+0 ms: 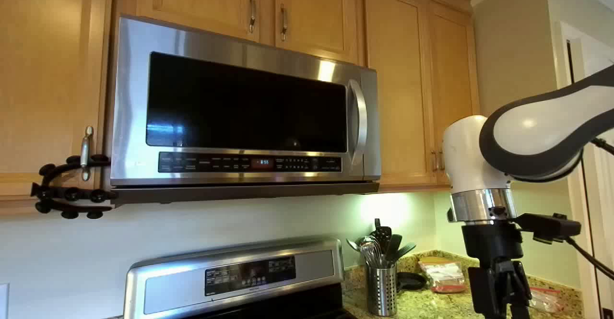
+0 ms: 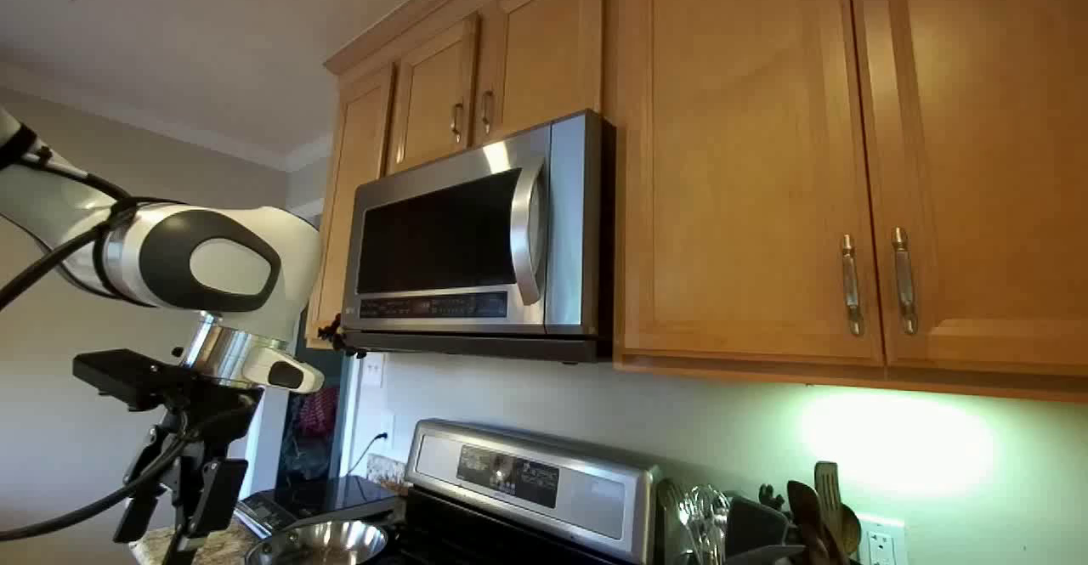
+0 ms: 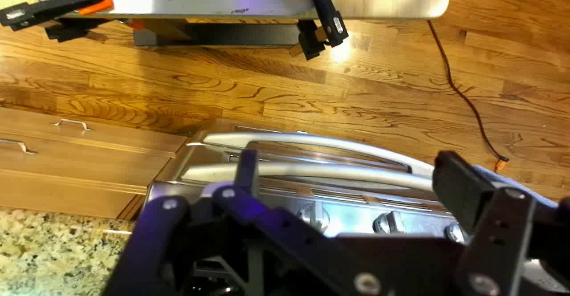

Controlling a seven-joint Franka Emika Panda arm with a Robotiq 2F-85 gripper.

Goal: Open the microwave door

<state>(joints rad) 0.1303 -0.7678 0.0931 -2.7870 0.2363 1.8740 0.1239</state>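
Observation:
The microwave door (image 1: 247, 105) is shut, a steel-framed panel with a dark glass window. It also shows in an exterior view (image 2: 438, 234). Its vertical curved steel handle (image 1: 360, 122) is at the door's right edge and also shows in an exterior view (image 2: 525, 238). My gripper (image 1: 499, 292) points down, well below and away from the door and handle, touching neither; it shows too in an exterior view (image 2: 174, 510). In the wrist view the gripper's two fingers (image 3: 347, 158) are spread wide with nothing between them. The microwave is out of the wrist view.
The steel stove (image 1: 232, 276) stands below the microwave, with a pan (image 2: 327, 539) beside its back panel. A utensil holder (image 1: 382, 285) and plastic bags (image 1: 443, 276) are on the granite counter. Wooden cabinets (image 2: 748, 166) surround the microwave. A black flexible tripod (image 1: 72, 194) hangs at its left.

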